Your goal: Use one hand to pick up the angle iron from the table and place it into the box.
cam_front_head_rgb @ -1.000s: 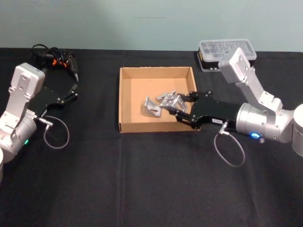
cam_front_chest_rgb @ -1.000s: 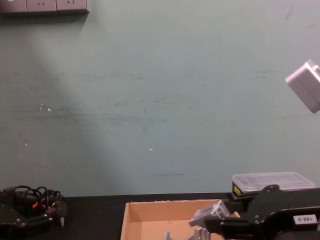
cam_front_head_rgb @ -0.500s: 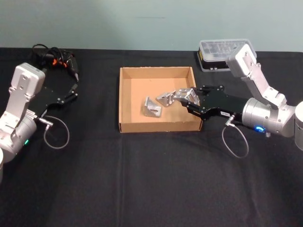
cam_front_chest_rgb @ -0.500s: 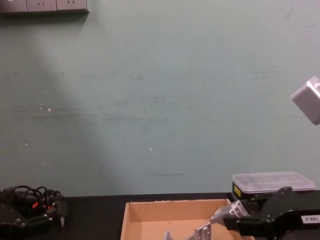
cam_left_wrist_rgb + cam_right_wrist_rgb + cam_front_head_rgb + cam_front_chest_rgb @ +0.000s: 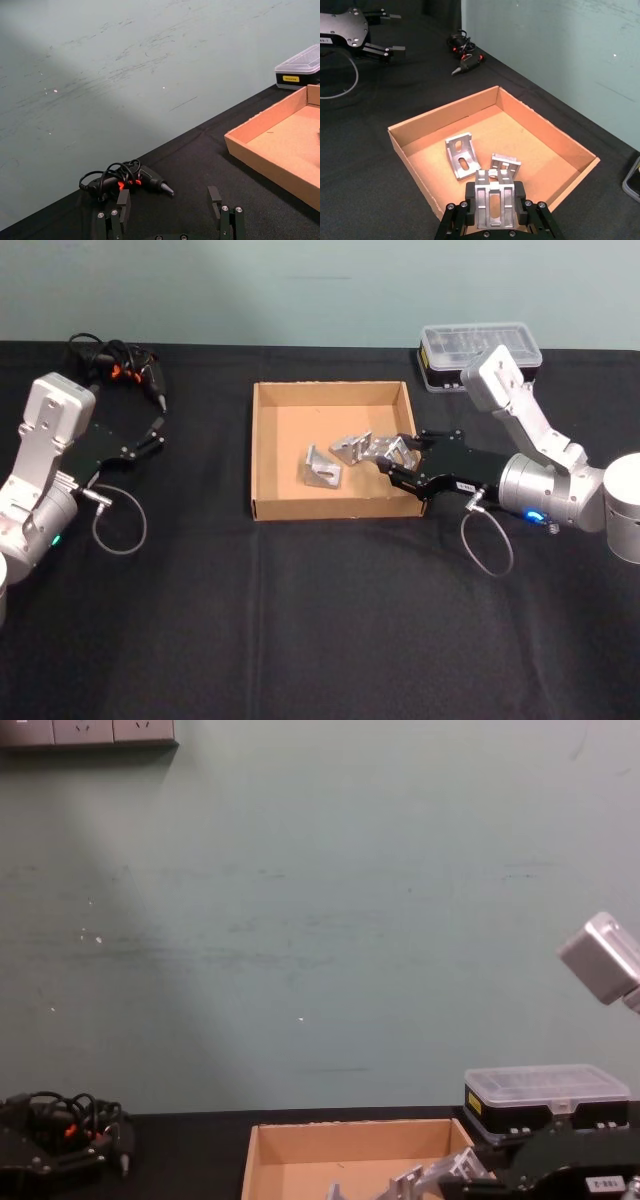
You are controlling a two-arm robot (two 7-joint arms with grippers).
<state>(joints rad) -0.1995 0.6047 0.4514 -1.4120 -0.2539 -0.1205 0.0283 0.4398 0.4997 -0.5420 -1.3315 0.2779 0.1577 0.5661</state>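
The tan cardboard box [image 5: 262,450] sits mid-table on the black table [image 5: 320,620]. My right gripper [image 5: 390,464] reaches over the box's right wall, shut on a silver angle iron [image 5: 396,449] held low inside. From the right wrist view that angle iron [image 5: 495,201] stands upright between the black fingers [image 5: 519,192]. Two more angle irons [image 5: 320,467] [image 5: 352,448] lie on the box floor. The chest view catches the held angle iron [image 5: 452,1167] just over the box rim [image 5: 350,1128]. My left gripper [image 5: 155,430] is parked at the far left, open [image 5: 169,202].
A small black case with a clear lid [image 5: 480,352] stands behind the right arm. A hot glue gun with tangled cable [image 5: 115,365] lies at the back left. Cable loops hang by each wrist [image 5: 120,525] [image 5: 488,552].
The right gripper, with the angle iron in it, pulled back from the box's middle toward its right wall, then dropped lower. The left arm has not moved.
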